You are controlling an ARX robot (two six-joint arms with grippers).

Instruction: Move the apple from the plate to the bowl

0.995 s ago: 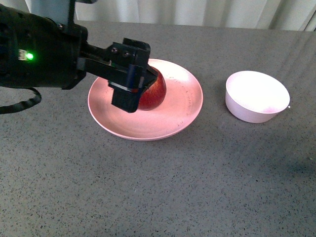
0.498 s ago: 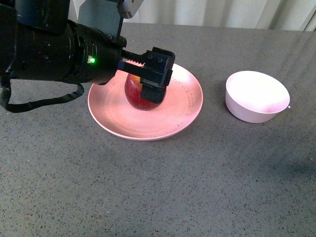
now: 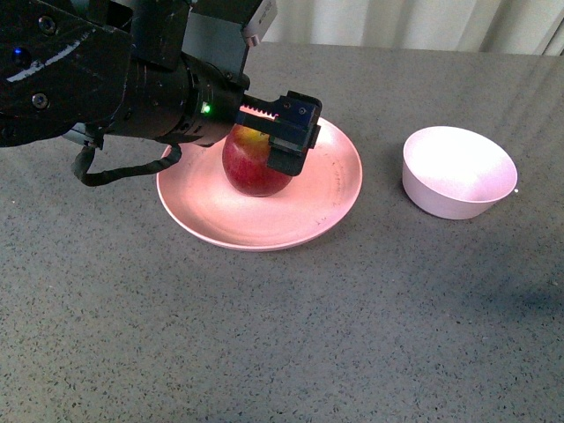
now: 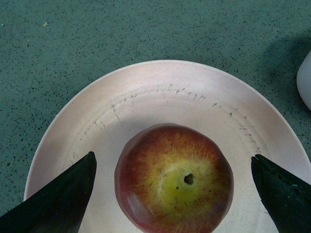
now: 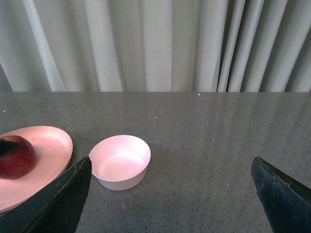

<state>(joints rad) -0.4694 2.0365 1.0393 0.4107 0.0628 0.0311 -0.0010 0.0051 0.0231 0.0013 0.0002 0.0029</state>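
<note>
The dark-red apple (image 3: 254, 166) with a yellow patch round its stem sits in the middle of the wide pale-pink plate (image 3: 339, 189). My left gripper (image 3: 264, 145) is open and hangs over the apple, one black finger (image 3: 295, 132) at the apple's right side, the other hidden. In the left wrist view the apple (image 4: 174, 194) lies between the spread fingertips (image 4: 65, 201), not touching them, with the plate (image 4: 160, 90) under it. The small pale bowl (image 3: 458, 172) stands empty to the plate's right. My right gripper (image 5: 171, 167) is open and empty above the table, facing the bowl (image 5: 120, 162).
The grey speckled table (image 3: 282, 335) carries the plate and bowl only. A pale curtain (image 5: 155, 43) hangs behind the table's far edge. The right wrist view also shows the plate (image 5: 51, 145) and the apple (image 5: 17, 156) beside the bowl.
My left arm has moved right and turned over the plate. Its near finger has passed from the apple's left to its right side. The apple, plate and bowl have not moved.
</note>
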